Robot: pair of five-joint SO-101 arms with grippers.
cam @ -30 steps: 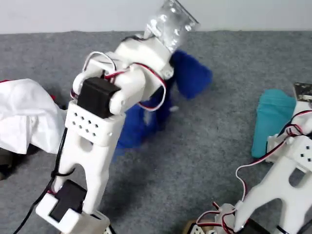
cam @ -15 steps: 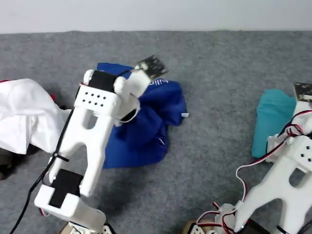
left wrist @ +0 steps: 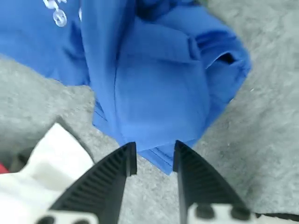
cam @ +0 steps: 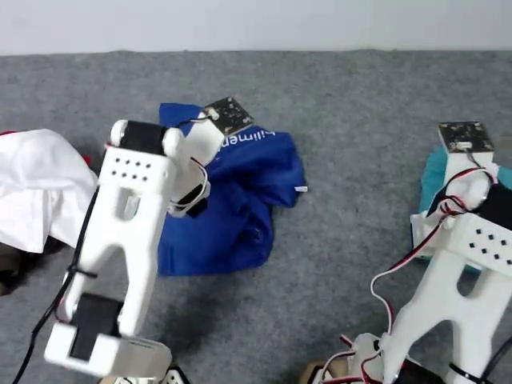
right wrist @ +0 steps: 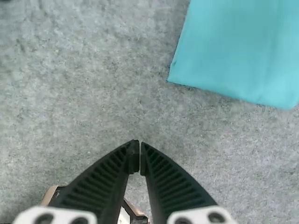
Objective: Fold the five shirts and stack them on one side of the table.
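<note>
High view, cut off: the white shirt (cam: 36, 188) runs off the left edge; a dark thing (cam: 8, 268) under it is too cropped to identify.
Hidden: the left arm (cam: 128, 232) crosses over the left part of the blue shirt (cam: 248, 192); the right arm (cam: 460, 272) covers most of the teal shirt (cam: 430, 172), of which a strip shows beside the arm.
Unclear: in the left wrist view a white shape (left wrist: 51, 158) sits beside one finger; cloth or arm part, cannot tell.
Surface: grey carpet-like table cover (cam: 352, 120); all three shirts lie on it.
Room: plain pale wall (cam: 256, 24) along the far edge.
Far left: white shirt, crumpled, apart from the blue shirt.
Jaws, left: left gripper (left wrist: 154, 149) parted by a narrow gap, nothing clamped; tips over the blue shirt's hem edge.
Centre-left: blue shirt, rumpled, lapped over itself, white print near its far side.
Jaws, right: right gripper (right wrist: 139, 148) closed tip to tip, holding nothing, above bare table cover near the teal shirt's corner.
Right side: teal shirt, flat, straight-edged, folded.
</note>
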